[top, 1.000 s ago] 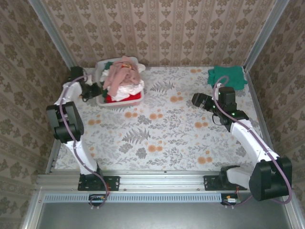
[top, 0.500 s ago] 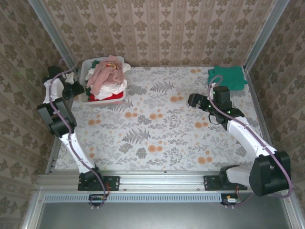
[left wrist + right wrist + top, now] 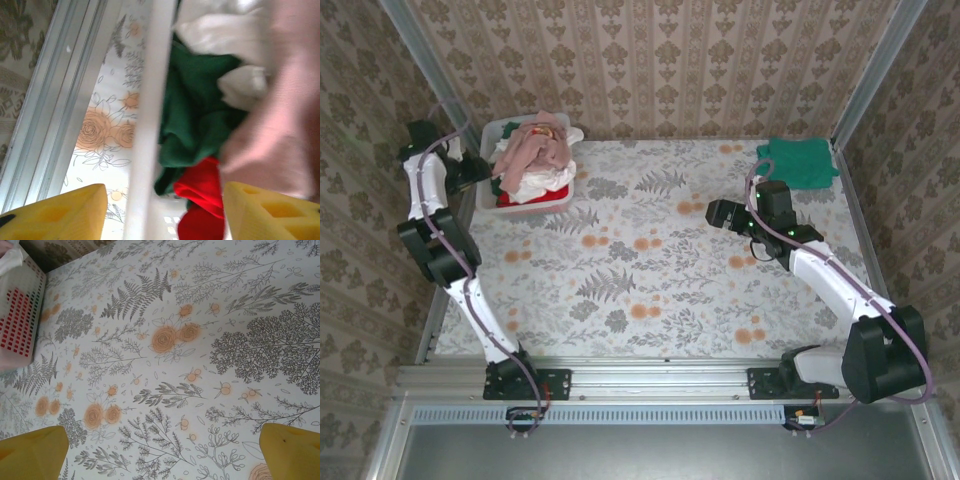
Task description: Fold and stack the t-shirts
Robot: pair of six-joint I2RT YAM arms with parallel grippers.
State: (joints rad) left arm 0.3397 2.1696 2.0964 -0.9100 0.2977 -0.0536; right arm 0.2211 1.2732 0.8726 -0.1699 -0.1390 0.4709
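Note:
A white slatted basket point(image 3: 556, 196) stands at the back left corner, heaped with t-shirts: a dusty-pink one point(image 3: 535, 150) on top, white and red point(image 3: 545, 187) beneath. My left gripper point(image 3: 480, 173) is at the basket's left rim. In the left wrist view its yellow fingers point(image 3: 55, 212) stand apart on either side of the white rim point(image 3: 150, 100), touching nothing. Green point(image 3: 192, 115), red point(image 3: 200, 212), pink point(image 3: 280, 125) and white point(image 3: 220, 30) cloth lie inside. A folded teal-green t-shirt point(image 3: 798, 160) lies at the back right. My right gripper point(image 3: 715, 213) hovers open over the floral tablecloth point(image 3: 165, 365).
Metal rails point(image 3: 455, 110) and papered walls close in the table at the left, right and back. The basket's side point(image 3: 20, 315) shows at the top left of the right wrist view, red cloth behind its slats. The arm bases point(image 3: 525, 380) sit at the near edge.
The basket has slid left and back into the corner with my left gripper on its rim. That gripper has now opened off the rim. The right gripper has drifted slightly left.

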